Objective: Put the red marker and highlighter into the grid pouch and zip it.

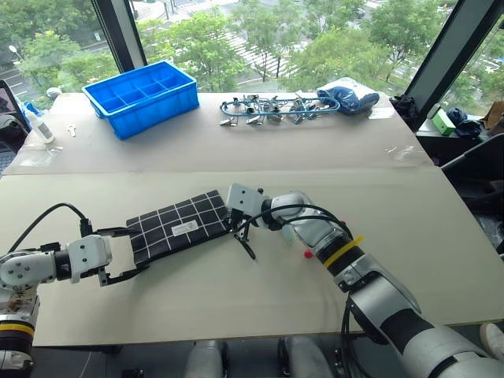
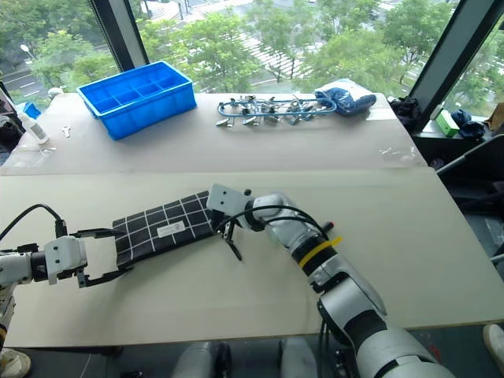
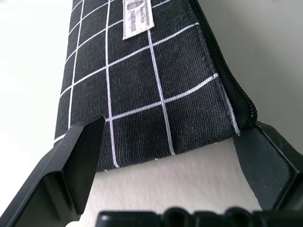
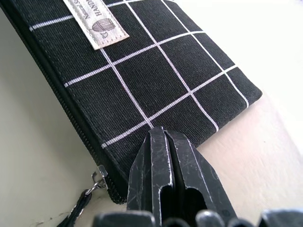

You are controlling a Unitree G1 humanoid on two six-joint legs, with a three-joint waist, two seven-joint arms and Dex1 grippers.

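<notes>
The right gripper (image 4: 163,156), its 2 fingers pressing together on nothing, is resting at one end of the grid pouch (image 1: 179,224) lying flat on the table (image 1: 409,236). The left gripper (image 1: 118,256) is spreading wide around the opposite end. Soft, light fabric probably bunches; pinching the pull strap (image 4: 75,215) looks best.

likely a lab: worktables (image 1: 236,150), blue parts bin (image 1: 142,98) (window (image 1: 315,39) behind)
</notes>
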